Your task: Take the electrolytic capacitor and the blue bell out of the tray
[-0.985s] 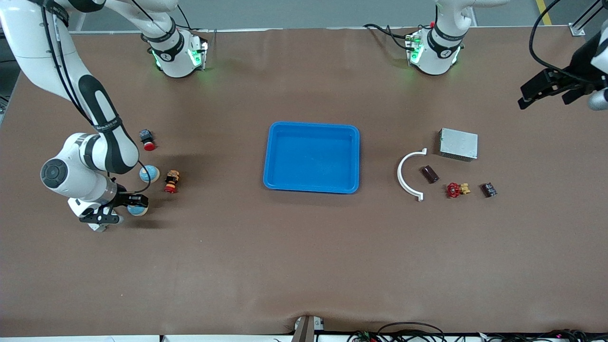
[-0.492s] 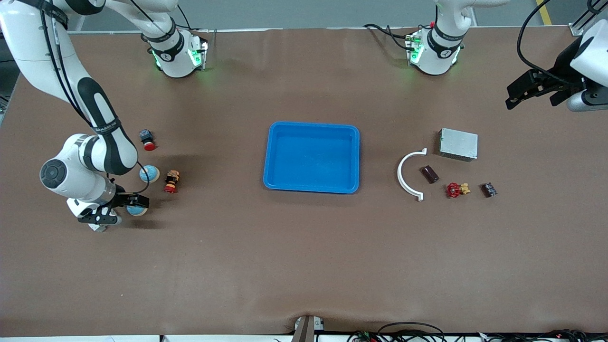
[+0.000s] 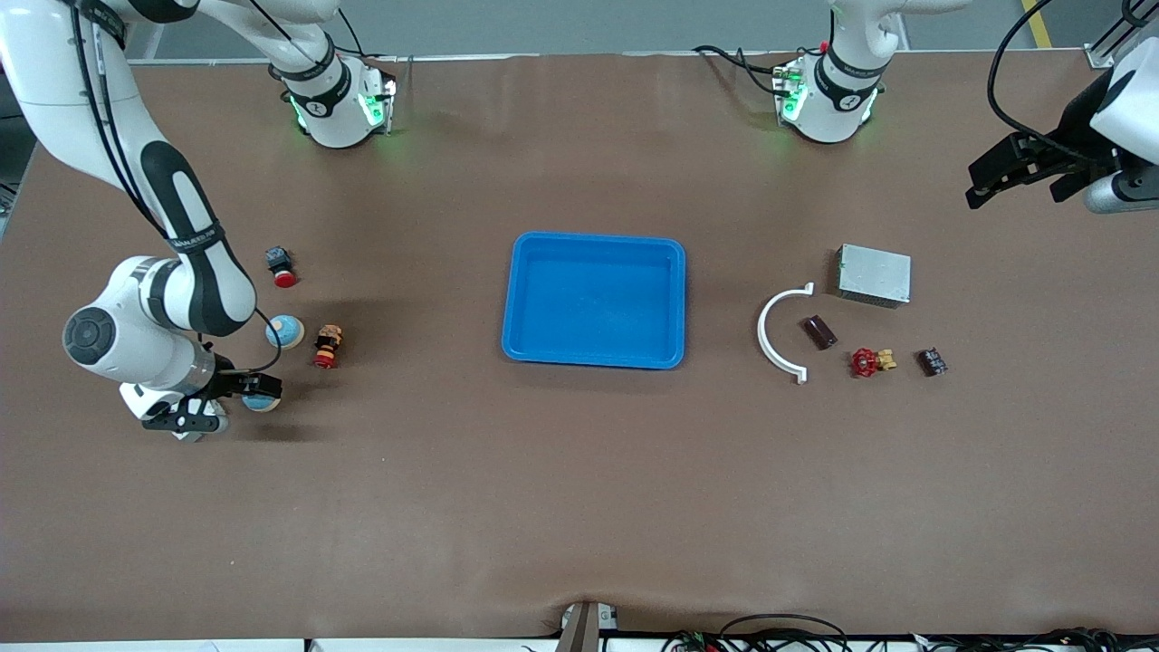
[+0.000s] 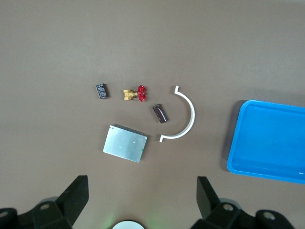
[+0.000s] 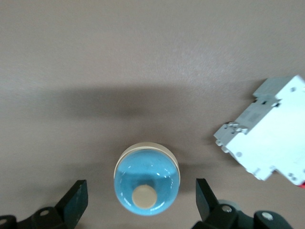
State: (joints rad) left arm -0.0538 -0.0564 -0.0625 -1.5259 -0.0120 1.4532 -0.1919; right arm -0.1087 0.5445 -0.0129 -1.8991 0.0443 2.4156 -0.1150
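A blue dome bell [image 3: 264,401] with a cream knob sits on the table near the right arm's end; in the right wrist view the bell [image 5: 147,185] lies between my open right gripper's [image 5: 140,206] fingers. My right gripper [image 3: 226,405] hovers just over it. A second blue bell [image 3: 285,331] sits farther from the camera. A dark brown cylindrical capacitor [image 3: 819,332] lies beside a white arc, also seen in the left wrist view [image 4: 160,113]. My left gripper [image 3: 1019,186] is open and empty, high over the left arm's end of the table [image 4: 142,200].
A blue tray [image 3: 593,358] sits mid-table. Near the bells are a red-yellow button [image 3: 328,346], a red push switch [image 3: 281,265] and a white breaker [image 5: 264,143]. Near the capacitor are a white arc [image 3: 777,337], a silver box [image 3: 874,274], a red valve [image 3: 869,362] and a black component [image 3: 932,361].
My left gripper has swung a little inward over the table from its edge. My right gripper has opened fully and risen slightly over the bell. Nothing on the table has moved.
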